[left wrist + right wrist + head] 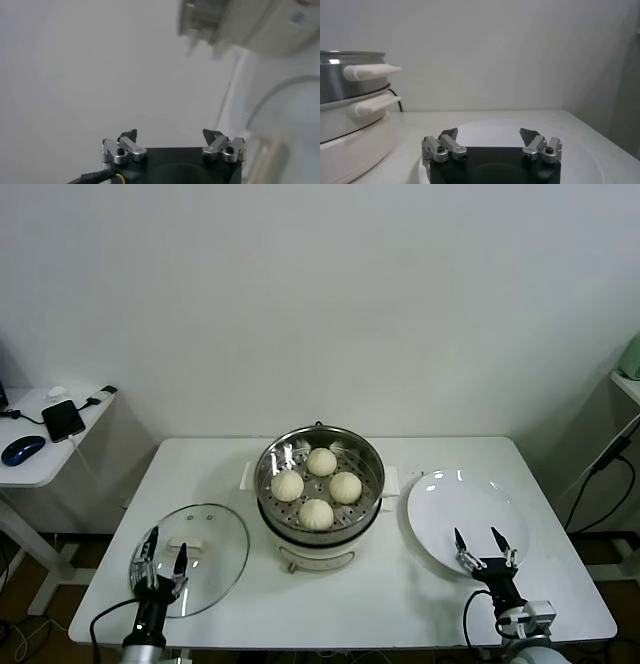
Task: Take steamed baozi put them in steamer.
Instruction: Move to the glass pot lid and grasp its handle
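Observation:
Several cream-white baozi lie on the perforated tray inside the shiny steel steamer at the table's middle; the steamer's side and white handles show in the right wrist view. My left gripper is open and empty over the near edge of the glass lid. My right gripper is open and empty at the near edge of the empty white plate, which also shows in the right wrist view.
The white table holds the lid on the left, steamer in the middle and plate on the right. A side table with a phone and a mouse stands at the far left. Cables hang at the right.

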{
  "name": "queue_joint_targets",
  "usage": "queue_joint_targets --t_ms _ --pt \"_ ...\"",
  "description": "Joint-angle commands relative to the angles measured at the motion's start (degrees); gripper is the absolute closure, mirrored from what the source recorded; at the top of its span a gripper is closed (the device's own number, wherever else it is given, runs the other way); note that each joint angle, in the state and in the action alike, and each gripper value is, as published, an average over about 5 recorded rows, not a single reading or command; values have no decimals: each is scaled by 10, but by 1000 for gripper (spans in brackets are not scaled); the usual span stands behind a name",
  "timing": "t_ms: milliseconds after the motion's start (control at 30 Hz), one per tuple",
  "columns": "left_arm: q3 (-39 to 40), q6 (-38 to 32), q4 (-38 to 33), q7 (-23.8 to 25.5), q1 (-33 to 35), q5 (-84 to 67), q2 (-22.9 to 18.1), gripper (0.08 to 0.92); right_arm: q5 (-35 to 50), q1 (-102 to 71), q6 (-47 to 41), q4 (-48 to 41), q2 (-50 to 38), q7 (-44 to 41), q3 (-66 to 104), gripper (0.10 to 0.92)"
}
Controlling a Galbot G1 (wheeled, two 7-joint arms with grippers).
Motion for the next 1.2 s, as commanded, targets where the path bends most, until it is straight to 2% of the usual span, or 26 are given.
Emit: queue_joint_targets --t_ms 33,433,1000,1100,1200 --pt "-10 1 101 -62 -6 135 27 177 -14 -21 -35 34 17 7 11 203" --pt "-4 2 149 -56 -52 149 28 177 -19 -28 -38 47 19 10 19 203" --pt "14 19 152 11 -105 124 37 177 -44 -28 -41 50 31 8 14 203" --pt "18 24 163 14 -113 123 35 194 -45 -28 -40 48 32 8 14 203" --pt "20 26 175 14 -118 125 36 259 -44 -29 -39 46 32 7 14 203"
